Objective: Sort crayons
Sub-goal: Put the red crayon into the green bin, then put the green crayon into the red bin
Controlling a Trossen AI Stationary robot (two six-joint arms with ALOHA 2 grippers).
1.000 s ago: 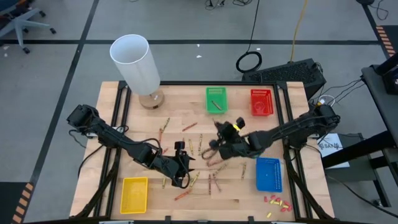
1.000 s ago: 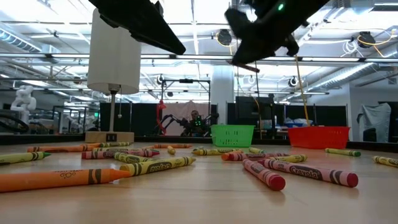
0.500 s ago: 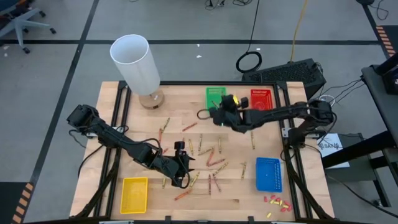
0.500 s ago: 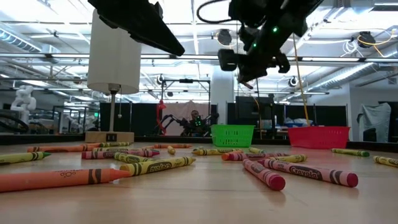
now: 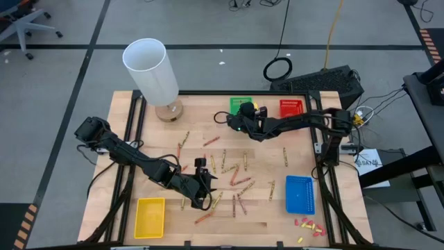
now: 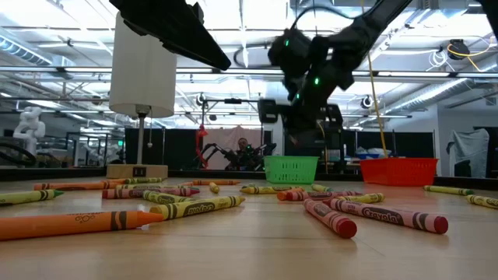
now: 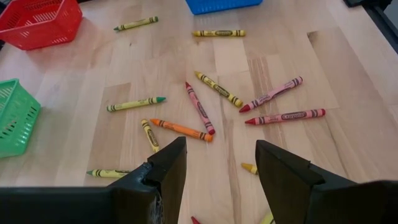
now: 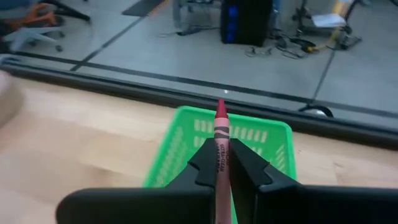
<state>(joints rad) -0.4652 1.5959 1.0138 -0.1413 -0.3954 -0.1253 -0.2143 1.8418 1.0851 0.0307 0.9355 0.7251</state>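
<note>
A red crayon (image 8: 219,146) sits pinched in the right claw (image 8: 219,163) before the green basket (image 8: 186,146).

Scattered wax crayons (image 5: 232,173) clutter the middle of the pale wooden bench (image 5: 201,125), leaving bare strips along its left edge and near the far rim. A tall white cylindrical lamp (image 5: 152,73) blocks the far-left corner; the green plastic basket (image 5: 241,105) lies open from above.

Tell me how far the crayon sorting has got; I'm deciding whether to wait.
Early days. The right gripper holds a red crayon over the green basket. The left gripper hangs open above the scattered crayons. Most lie loose on the table; the yellow basket and blue basket look empty.
</note>
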